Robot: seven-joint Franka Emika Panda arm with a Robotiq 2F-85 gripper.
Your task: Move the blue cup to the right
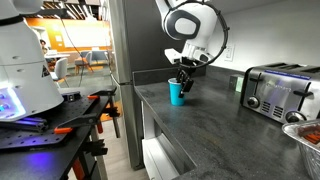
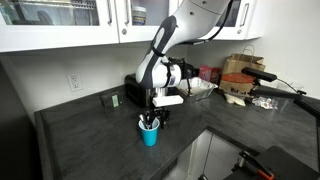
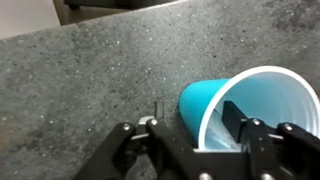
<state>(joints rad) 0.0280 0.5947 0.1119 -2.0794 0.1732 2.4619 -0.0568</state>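
Standing upright on the dark grey speckled counter (image 3: 80, 80), the small teal-blue tapered plastic cup (image 3: 200, 100) fills the lower right of the wrist view. In the exterior views it sits at centre frame (image 1: 176, 93) and lower centre (image 2: 150, 135), directly beneath the white robot arm (image 1: 190, 25). The jaws are spread and straddle the cup's near wall without pinching it. One black finger (image 3: 238, 118) is inside the cup and the other finger (image 3: 150, 135) is outside. A chrome toaster (image 1: 278, 90) stands well apart at the right edge.
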